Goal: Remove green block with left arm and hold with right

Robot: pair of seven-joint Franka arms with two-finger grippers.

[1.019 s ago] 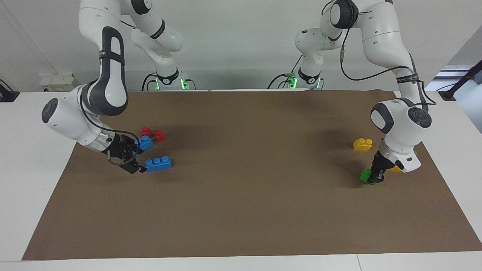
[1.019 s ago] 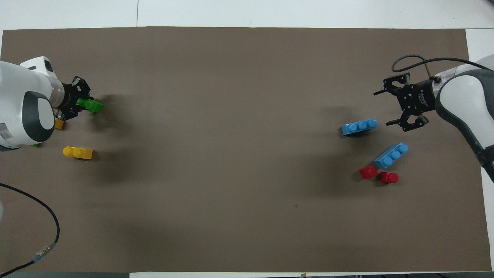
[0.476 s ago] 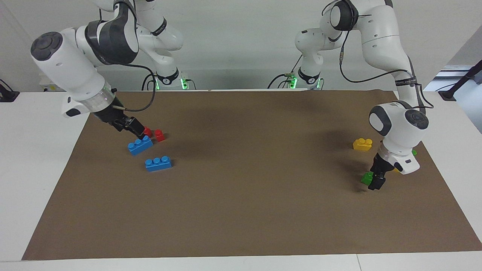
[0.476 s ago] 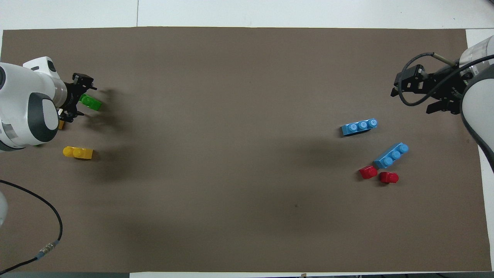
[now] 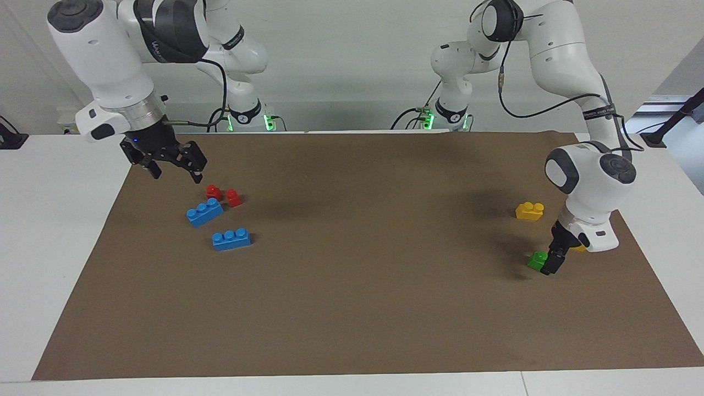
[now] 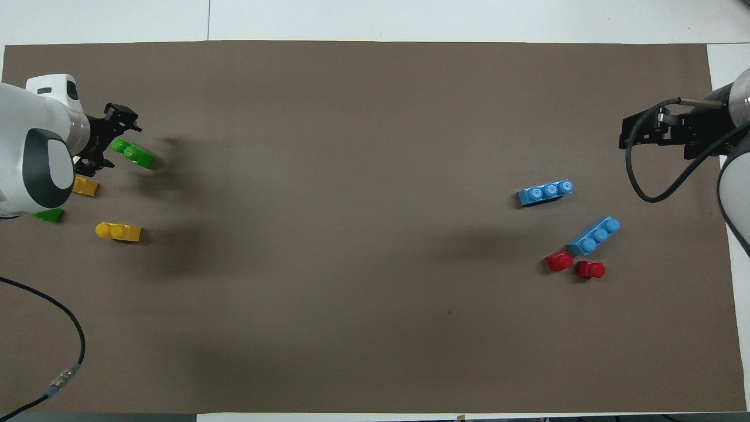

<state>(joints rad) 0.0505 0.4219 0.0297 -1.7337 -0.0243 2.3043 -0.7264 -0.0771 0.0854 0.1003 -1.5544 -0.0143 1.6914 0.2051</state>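
While the right gripper (image 5: 173,165) hangs with its fingers spread over the brown mat (image 5: 363,308) at the right arm's end of the bench (image 5: 49,220), two red blocks (image 5: 223,195) and two blue bricks (image 5: 204,212) lie on the mat under and near it. At the left arm's end a yellow block (image 5: 529,210) rests on the mat, and the left gripper (image 5: 550,265) hangs open by the green block (image 5: 536,259) on the mat.

Two blue bricks (image 5: 219,227) lie beside two red bricks (image 5: 223,195) on brown mat (image 5: 352,308).
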